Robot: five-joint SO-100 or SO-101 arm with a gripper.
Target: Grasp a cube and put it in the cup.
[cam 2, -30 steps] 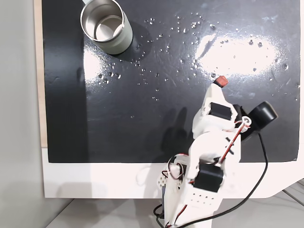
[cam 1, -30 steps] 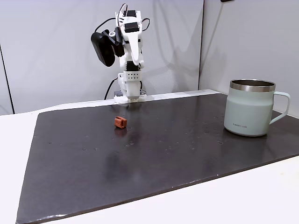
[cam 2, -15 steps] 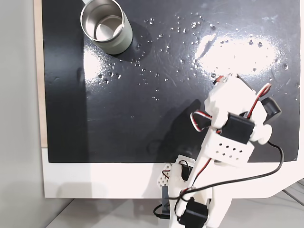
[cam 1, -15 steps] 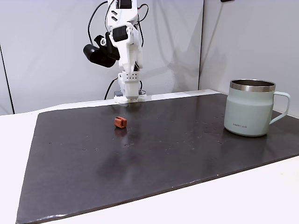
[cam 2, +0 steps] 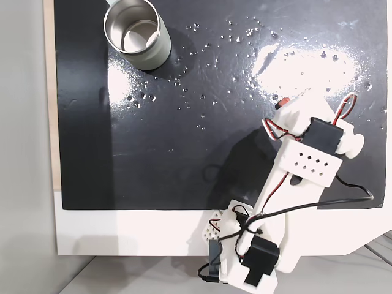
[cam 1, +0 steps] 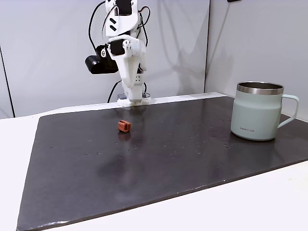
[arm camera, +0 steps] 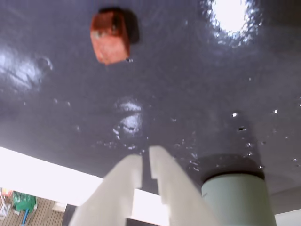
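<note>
claw: [arm camera: 146, 162] fingers nearly together, empty, raised over the desk [cam 1: 159, 159]
cube: [arm camera: 110, 36] on the desk, apart from the claw, ungrasped
cup: [cam 1: 258, 111] well apart from the cube, empty
progress: nothing done; reach, grasp, carry, drop all remain

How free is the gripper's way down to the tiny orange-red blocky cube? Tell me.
Probably free: the tiny orange-red blocky cube lies alone on the dark mat, far from the pale mint-green mug. The gripper is nearly shut, so it must open first.

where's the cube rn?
The cube lies on the dark mat, left of centre in a fixed view, just in front of the arm's base and far left of the cup.
</note>
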